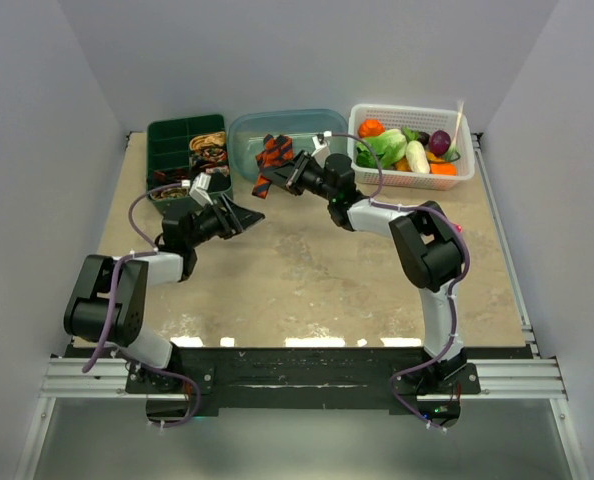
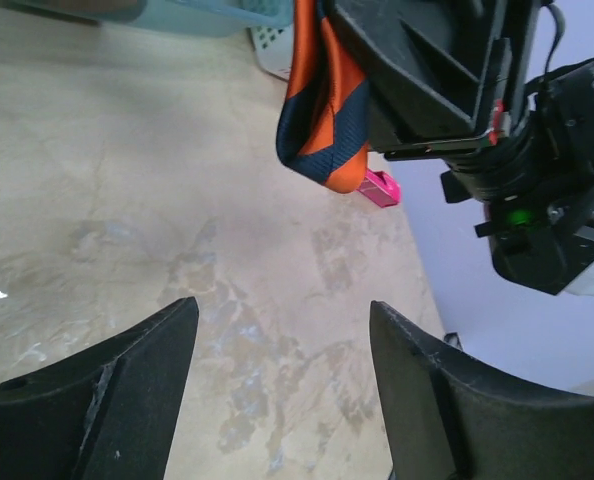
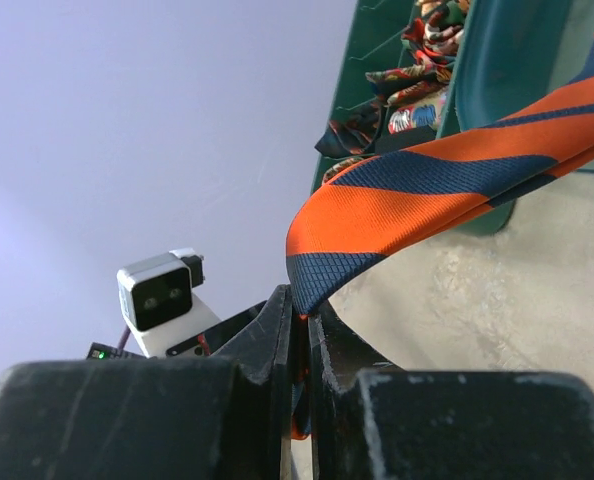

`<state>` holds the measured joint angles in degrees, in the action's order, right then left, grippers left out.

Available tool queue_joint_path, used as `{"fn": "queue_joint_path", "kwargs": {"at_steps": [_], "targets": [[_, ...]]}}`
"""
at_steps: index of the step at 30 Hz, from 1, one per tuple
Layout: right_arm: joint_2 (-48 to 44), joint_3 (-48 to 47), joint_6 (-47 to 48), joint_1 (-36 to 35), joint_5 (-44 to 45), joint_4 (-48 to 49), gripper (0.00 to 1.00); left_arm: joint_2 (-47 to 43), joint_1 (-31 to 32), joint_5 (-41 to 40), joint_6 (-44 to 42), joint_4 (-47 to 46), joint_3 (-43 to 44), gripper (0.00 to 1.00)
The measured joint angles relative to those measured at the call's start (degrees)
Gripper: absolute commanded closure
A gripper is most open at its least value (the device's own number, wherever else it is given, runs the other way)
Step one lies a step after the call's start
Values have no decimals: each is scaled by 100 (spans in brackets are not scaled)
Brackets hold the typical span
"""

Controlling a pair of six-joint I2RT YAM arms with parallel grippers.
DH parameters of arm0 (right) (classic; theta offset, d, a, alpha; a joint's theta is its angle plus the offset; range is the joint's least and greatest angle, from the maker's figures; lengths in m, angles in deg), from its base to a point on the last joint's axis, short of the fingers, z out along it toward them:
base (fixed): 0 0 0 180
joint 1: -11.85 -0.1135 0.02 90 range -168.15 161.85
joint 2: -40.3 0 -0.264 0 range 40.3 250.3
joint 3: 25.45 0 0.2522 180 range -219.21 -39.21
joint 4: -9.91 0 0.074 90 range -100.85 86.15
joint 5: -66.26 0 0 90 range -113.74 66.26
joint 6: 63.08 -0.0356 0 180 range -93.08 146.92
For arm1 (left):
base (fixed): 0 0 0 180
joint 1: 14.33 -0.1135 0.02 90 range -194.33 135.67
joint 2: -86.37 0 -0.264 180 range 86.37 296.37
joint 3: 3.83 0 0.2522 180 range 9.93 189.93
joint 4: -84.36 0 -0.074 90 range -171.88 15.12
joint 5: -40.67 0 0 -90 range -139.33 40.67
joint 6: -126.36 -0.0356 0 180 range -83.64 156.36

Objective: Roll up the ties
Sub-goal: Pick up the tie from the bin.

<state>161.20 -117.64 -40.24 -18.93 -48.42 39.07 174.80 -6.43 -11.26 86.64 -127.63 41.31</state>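
So that the orange tie is hanging free by the blue tub, I am pinching it in my right gripper and holding my left gripper spread nearby, ready to take it.

Black-and-white arms carry purple cables; the left tool has matte black fingers.
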Motion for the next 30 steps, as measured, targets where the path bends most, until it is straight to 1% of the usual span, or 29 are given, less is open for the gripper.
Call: {"fn": "queue_joint_path", "kwargs": {"at_steps": [4,8,9,12,15,16,18,19,21,22,23,24,25,27,28,29,30], "targets": [[0,4,-59,0,13,-63,100,232,0,170,308,-446,177,25],[0,15,-94,0,15,-103,100,461,0,260,494,-732,542,25],[0,17,-98,0,13,-114,100,535,0,269,549,-802,636,27],[0,22,-114,-4,11,-120,100,772,0,280,638,-901,918,34],[0,37,-142,-7,11,-116,100,973,4,289,688,-896,1156,53],[0,44,-146,-7,11,-118,100,1047,9,302,717,-898,1248,64],[0,48,-149,-7,11,-118,100,1169,13,308,754,-898,1392,75],[0,50,-149,-7,11,-118,100,1198,13,308,758,-898,1419,82],[-2,50,-153,-7,4,-118,100,1209,13,302,765,-896,1421,92],[-2,50,-164,-7,0,-118,100,1209,13,297,761,-887,1427,100],[-2,52,-170,-7,0,-116,100,1209,13,299,756,-881,1434,100],[-2,52,-184,-7,0,-114,97,1209,13,308,748,-868,1451,100],[-7,52,-190,-4,0,-107,91,1209,13,317,732,-855,1469,100],[-17,59,-192,0,7,-87,67,1207,13,361,695,-750,1545,100],[-22,63,-208,4,11,-83,51,1191,13,380,645,-638,1609,100],[-35,83,-192,9,2,-74,43,1156,13,389,579,-466,1683,100],[-55,114,-197,7,-2,-81,38,1097,13,404,474,-229,1784,100]]}}
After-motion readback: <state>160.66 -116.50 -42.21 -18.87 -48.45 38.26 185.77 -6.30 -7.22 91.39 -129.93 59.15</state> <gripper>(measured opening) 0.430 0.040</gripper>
